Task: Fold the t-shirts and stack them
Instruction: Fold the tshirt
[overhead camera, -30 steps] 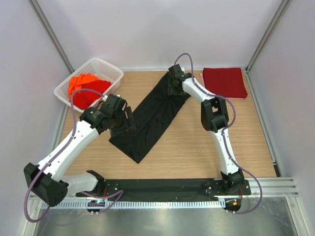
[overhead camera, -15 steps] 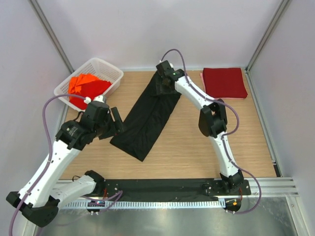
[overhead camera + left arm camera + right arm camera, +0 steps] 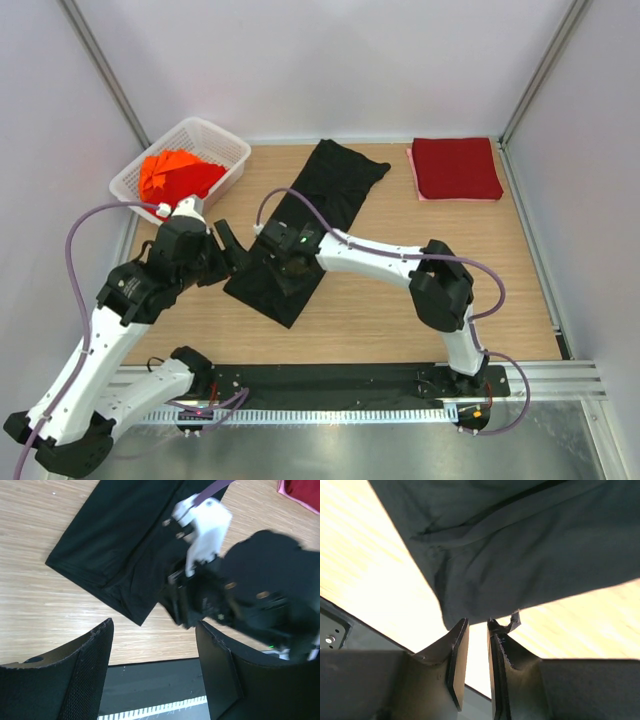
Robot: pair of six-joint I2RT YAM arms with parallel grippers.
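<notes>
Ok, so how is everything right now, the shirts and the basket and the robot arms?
black t-shirt: folded into a long strip, lying flat.
dark red t-shirt: folded, flat in the far right corner.
basket: upright, partly full.
orange-red t-shirts: crumpled and unfolded, in the basket.
left end effector: wide open, empty.
right end effector: open just a slit, empty, at the black t-shirt's near corner.

Top view: you get even, soft overhead light, sharp pic, only faint shadows on the table (image 3: pixel 400 300). The black t-shirt (image 3: pixel 332 188) reads nearly flat, w/ few folds showing. Right wrist view: the wood is badly blown out and glare eats the grain; cloth looks grey-washed, right fingers (image 3: pixel 459 650) dark & soft. Left wrist view: exposure ok, right arm (image 3: pixel 250 595) blurred, left fingers (image 3: pixel 85 675) in focus.
</notes>
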